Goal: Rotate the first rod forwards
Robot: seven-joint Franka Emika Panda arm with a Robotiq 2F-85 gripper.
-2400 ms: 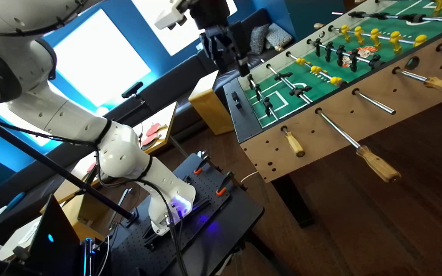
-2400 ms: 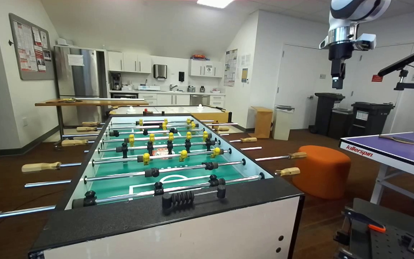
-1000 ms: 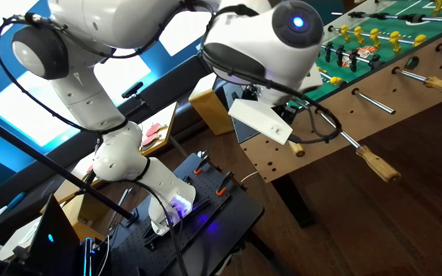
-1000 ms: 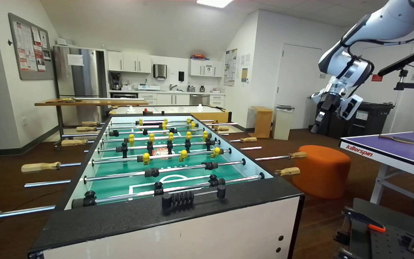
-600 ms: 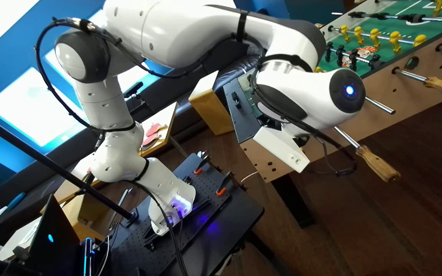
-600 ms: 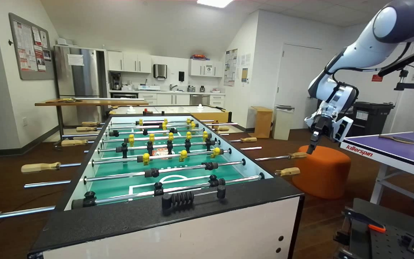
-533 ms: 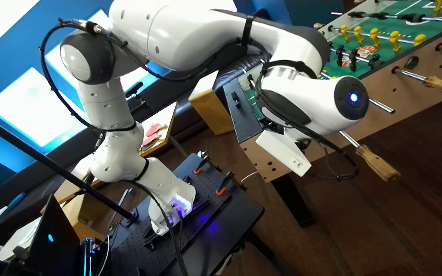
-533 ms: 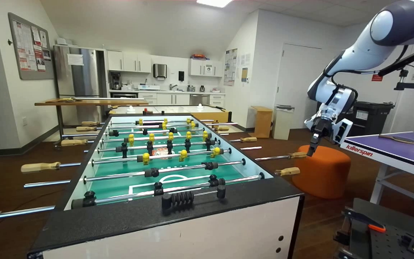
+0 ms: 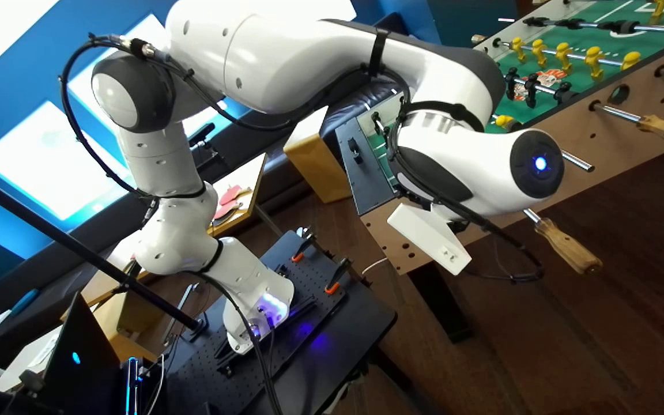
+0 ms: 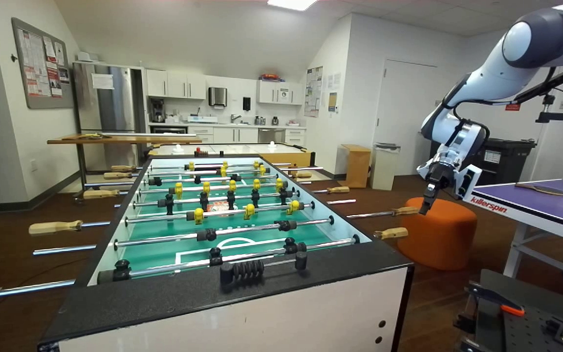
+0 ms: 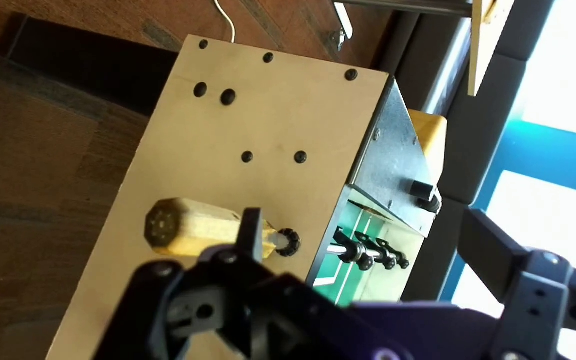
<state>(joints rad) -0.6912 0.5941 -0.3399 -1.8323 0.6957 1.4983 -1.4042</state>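
The first rod (image 10: 257,254) is a silver bar with black figures, nearest the end of the foosball table. Its pale wooden handle (image 11: 203,227) sticks out of the tan side wall in the wrist view and also shows in an exterior view (image 10: 392,233). My gripper (image 11: 370,242) is open, its fingers wide apart with nothing between them. In the wrist view the left fingertip overlaps the handle's inner end; I cannot tell whether it touches. In an exterior view the gripper (image 10: 427,206) hangs above and right of that handle. The arm hides handle and fingers in an exterior view.
The second rod's longer handle (image 9: 568,248) juts out beside the arm, and it also shows in an exterior view (image 10: 405,210). The foosball table (image 10: 232,305) has a black end rim. An orange stool (image 10: 443,239) and a purple ping-pong table (image 10: 555,200) stand behind the gripper.
From high up, the arm has swung down and out to the handle side of the foosball table. In the last half second it has shifted only slightly. The rods look unmoved.
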